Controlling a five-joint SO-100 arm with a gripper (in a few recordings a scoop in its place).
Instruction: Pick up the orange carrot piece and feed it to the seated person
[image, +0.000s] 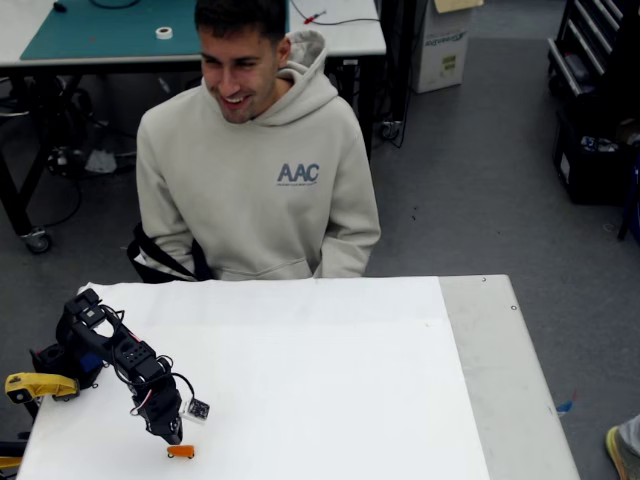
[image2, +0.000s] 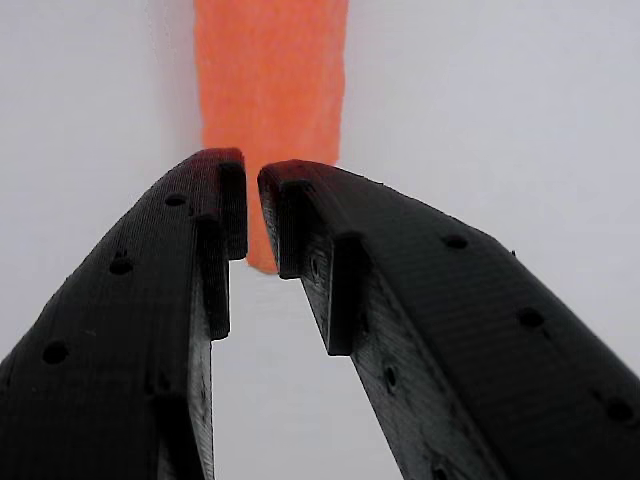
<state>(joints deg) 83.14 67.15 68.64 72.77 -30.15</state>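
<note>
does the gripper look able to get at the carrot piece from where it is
Probably yes: the gripper hangs right over the orange carrot piece on the white table, nothing between them. Its fingertips are nearly closed, so it likely must open first.

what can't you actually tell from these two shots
- Carrot's far end: wrist view, cut off by the top edge.
- Gripper-to-carrot contact: fixed view, too small.
- The seated person's hands: fixed view, behind the table.
</note>
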